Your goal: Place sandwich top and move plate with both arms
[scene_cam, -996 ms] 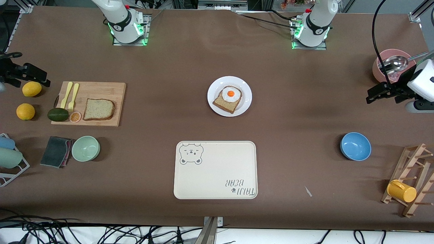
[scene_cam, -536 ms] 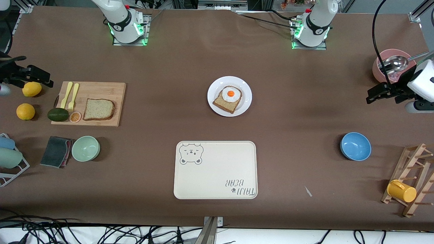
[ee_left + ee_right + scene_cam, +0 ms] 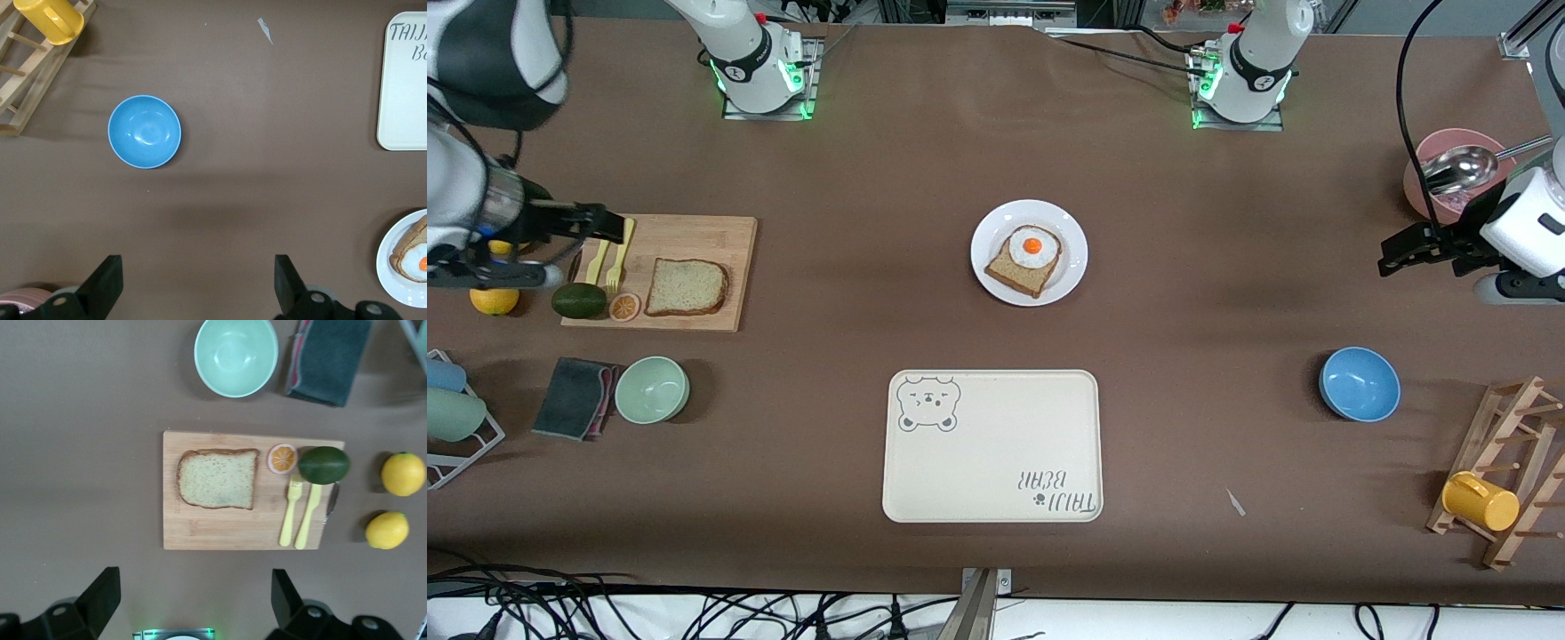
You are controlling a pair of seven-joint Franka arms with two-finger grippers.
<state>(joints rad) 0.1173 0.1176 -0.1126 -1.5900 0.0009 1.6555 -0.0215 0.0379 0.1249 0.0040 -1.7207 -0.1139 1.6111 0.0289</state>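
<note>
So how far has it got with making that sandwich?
Barely started. The sandwich top lies untouched on the cutting board. The right gripper, jaws open, hangs over the board's edge. The left gripper waits open. The plate with the egg toast remains unmoved, not on the tray.

Bright, even overhead light; soft shadows; sharp focus.

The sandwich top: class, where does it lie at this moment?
The sandwich top lies flat on the wooden cutting board toward the right arm's end of the table, beside the orange slice.
</note>
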